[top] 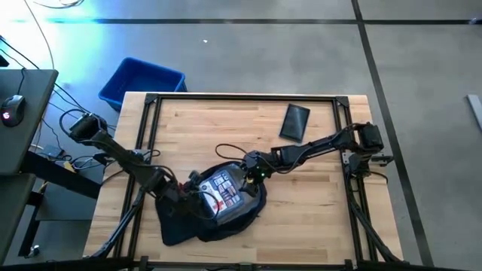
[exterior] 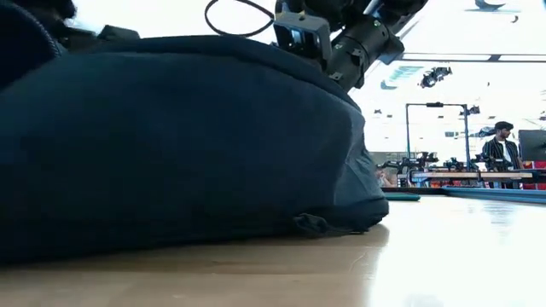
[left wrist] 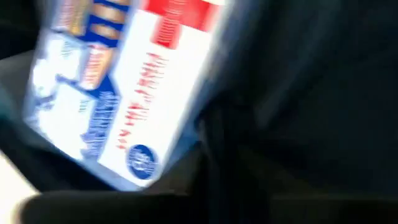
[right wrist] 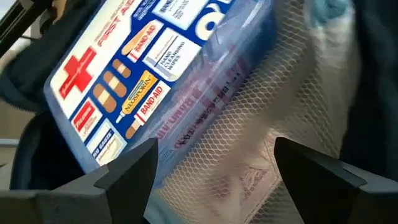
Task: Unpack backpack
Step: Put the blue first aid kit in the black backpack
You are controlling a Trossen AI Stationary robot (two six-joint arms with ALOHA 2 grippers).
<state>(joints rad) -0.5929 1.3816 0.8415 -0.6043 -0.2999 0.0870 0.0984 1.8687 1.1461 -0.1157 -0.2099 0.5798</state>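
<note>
From above we see a wooden table (top: 316, 196) with a dark backpack (top: 184, 226) lying near its front edge, left of centre, its top gaping open. Inside the opening sits a first-aid kit (top: 222, 190), a white and blue box with a red cross. The left arm reaches in from the table's left side, bent at the elbow, and its gripper (top: 194, 188) sits at the left edge of the kit; its fingers are nearly together. The right arm stretches diagonally from the table's right side, nearly straight, and its gripper (right wrist: 214, 163) hovers over the kit's right edge with fingers (right wrist: 134, 165) spread wide, holding nothing. A flat black pouch (top: 294, 122) lies near the table's back edge. A blue bin (top: 141, 81) stands on the floor beyond the rear left corner.
</note>
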